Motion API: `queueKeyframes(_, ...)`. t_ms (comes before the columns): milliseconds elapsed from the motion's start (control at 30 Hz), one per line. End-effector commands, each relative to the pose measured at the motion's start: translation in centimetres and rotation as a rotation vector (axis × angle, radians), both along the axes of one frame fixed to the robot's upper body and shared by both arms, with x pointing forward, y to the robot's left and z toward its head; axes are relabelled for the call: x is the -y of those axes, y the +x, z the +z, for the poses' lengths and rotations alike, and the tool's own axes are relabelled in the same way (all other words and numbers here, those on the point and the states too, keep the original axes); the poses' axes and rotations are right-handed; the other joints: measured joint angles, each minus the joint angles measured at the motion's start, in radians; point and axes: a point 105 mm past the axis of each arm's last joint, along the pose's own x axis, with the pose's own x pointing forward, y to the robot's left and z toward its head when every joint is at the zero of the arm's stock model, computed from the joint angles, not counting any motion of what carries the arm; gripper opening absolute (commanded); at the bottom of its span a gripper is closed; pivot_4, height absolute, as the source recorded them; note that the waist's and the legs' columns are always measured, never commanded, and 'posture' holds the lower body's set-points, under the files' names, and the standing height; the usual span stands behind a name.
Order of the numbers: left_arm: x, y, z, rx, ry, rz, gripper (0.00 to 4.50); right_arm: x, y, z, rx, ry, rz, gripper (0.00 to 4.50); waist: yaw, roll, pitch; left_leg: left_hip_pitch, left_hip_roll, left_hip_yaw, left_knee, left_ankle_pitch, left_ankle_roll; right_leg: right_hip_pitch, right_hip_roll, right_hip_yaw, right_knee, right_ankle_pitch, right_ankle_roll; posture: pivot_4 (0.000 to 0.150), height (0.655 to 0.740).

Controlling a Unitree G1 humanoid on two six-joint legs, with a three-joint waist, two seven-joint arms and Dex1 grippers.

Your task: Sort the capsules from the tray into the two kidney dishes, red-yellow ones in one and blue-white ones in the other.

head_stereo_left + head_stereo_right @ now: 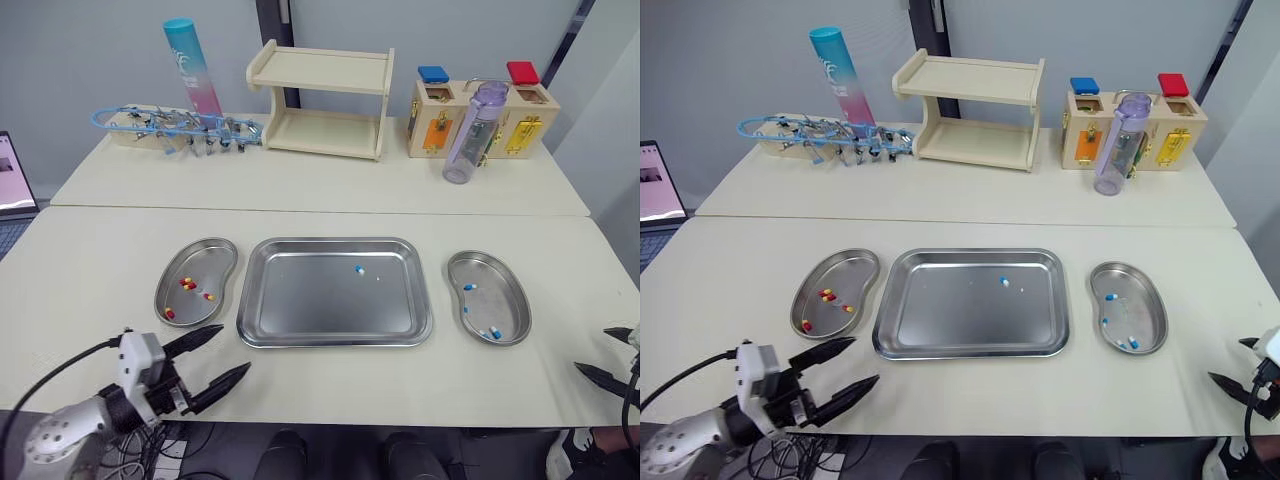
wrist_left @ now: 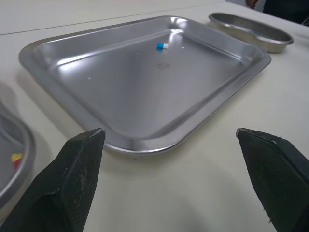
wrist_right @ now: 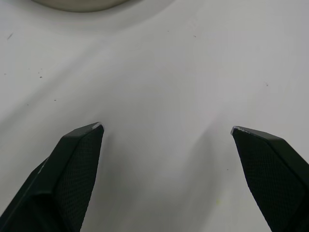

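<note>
A steel tray lies mid-table with one blue-white capsule in it, also the blue-white capsule in the left wrist view. The left kidney dish holds several red-yellow capsules. The right kidney dish holds blue-white capsules. My left gripper hovers open by the table's front edge, below the left dish. My right gripper stands open at the front right corner, nothing between its fingers.
At the back stand a wooden shelf, a tall blue-pink tube, a rack of clips, a clear purple bottle and a wooden lock box. A laptop sits at far left.
</note>
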Motion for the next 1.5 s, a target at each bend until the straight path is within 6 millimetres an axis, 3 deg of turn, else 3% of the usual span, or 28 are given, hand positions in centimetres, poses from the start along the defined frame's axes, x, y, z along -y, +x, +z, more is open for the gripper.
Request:
queueKeyframes(33, 1.2, -0.2, 0.3, 0.025, -0.009, -0.015, 4.50, 0.2, 0.2, 1.7, 0.058, -0.026, 0.006, 4.48, 0.000, 0.000, 0.000, 0.000, 0.000, 0.000, 0.000, 0.000, 0.000, 0.000, 0.000, 0.000, 0.000, 0.000, 0.000, 0.150, 0.7400)
queueKeyframes(167, 2.6, -0.6, -0.7, 0.009, -0.031, -0.022, 4.50, -0.8, 1.4, 4.2, 0.127, -0.019, 0.033, 4.48, -0.002, 0.001, 0.000, 0.000, 0.000, 0.000, 0.000, 0.000, 0.000, 0.000, 0.000, 0.000, 0.000, 0.000, 0.000, 0.150, 0.7400)
queueKeyframes(267, 3.0, -0.1, -0.4, 0.029, -0.049, -0.009, 4.50, -2.6, 3.6, 6.8, 0.204, -0.007, 0.078, 4.48, -0.004, 0.002, -0.001, 0.000, 0.000, 0.000, 0.001, 0.000, 0.000, 0.000, 0.000, 0.000, 0.000, 0.000, 0.000, 0.150, 0.7400)
queueKeyframes(400, 3.3, 0.2, 0.0, 0.047, -0.049, -0.010, 4.50, -8.5, 6.3, 9.0, 0.237, 0.078, 0.220, 4.48, -0.007, 0.003, -0.002, 0.000, 0.000, 0.000, 0.002, 0.000, 0.000, 0.000, 0.000, 0.000, 0.001, 0.000, 0.001, 0.150, 0.7400)
queueKeyframes(467, 3.5, 0.4, 0.2, 0.052, -0.048, -0.010, 4.50, -11.8, 6.9, 9.1, 0.225, 0.115, 0.309, 4.48, -0.006, 0.002, -0.001, -0.001, 0.000, 0.000, 0.002, 0.000, 0.000, 0.000, 0.001, 0.000, 0.000, 0.000, 0.001, 0.150, 0.7400)
queueKeyframes(567, 3.9, 0.6, 0.5, 0.061, -0.048, -0.013, 4.50, -17.2, 7.8, 8.8, 0.213, 0.199, 0.430, 3.92, -0.001, 0.001, -0.001, -0.001, 0.000, -0.001, 0.002, 0.000, 0.000, 0.000, 0.000, 0.000, 0.000, 0.001, 0.001, 0.150, 0.7400)
queueKeyframes(700, 4.3, 0.9, 0.9, 0.072, -0.050, -0.015, 4.50, -22.2, 9.5, 7.1, 0.210, 0.234, 0.481, 2.60, 0.002, 0.001, -0.001, -0.002, 0.000, -0.002, 0.002, 0.000, 0.000, -0.001, 0.000, -0.001, 0.000, 0.001, 0.001, 0.150, 0.7400)
queueKeyframes(833, 4.5, 1.0, 1.1, 0.076, -0.049, -0.019, 4.50, -25.3, 11.9, 5.3, 0.205, 0.220, 0.445, 2.60, 0.003, 0.001, 0.000, -0.002, 0.000, -0.003, 0.002, 0.000, 0.000, -0.001, 0.000, -0.001, 0.000, 0.001, 0.001, 0.150, 0.7400)
queueKeyframes(1067, 4.9, 0.8, 1.2, 0.075, -0.041, -0.039, 4.50, -28.7, 14.7, 3.7, 0.161, 0.205, 0.394, 2.60, 0.001, 0.001, 0.000, -0.002, 0.000, -0.003, 0.002, 0.000, 0.000, -0.002, 0.000, -0.001, 0.002, 0.001, 0.001, 0.150, 0.7400)
queueKeyframes(1233, 5.0, 0.8, 1.4, 0.076, -0.043, -0.038, 4.50, -30.8, 15.6, 2.9, 0.122, 0.253, 0.374, 2.60, 0.000, 0.001, 0.000, -0.002, 0.000, -0.003, 0.001, 0.000, 0.000, -0.002, 0.000, -0.002, 0.002, 0.001, 0.000, 0.150, 0.7400)
queueKeyframes(1433, 4.9, 0.6, 1.2, 0.067, -0.041, -0.039, 4.50, -31.9, 16.1, 1.2, 0.082, 0.246, 0.348, 2.60, -0.002, 0.001, 0.000, -0.001, 0.000, -0.004, 0.001, 0.000, 0.000, -0.002, 0.000, -0.002, 0.002, 0.001, 0.000, 0.150, 0.7400)
queueKeyframes(1500, 4.8, 0.6, 1.1, 0.066, -0.039, -0.037, 4.50, -31.7, 16.2, 0.9, 0.074, 0.242, 0.334, 2.18, -0.003, 0.001, 0.000, -0.001, 0.000, -0.004, 0.001, 0.000, 0.000, -0.002, 0.000, -0.002, 0.002, 0.001, 0.000, 0.150, 0.7400)
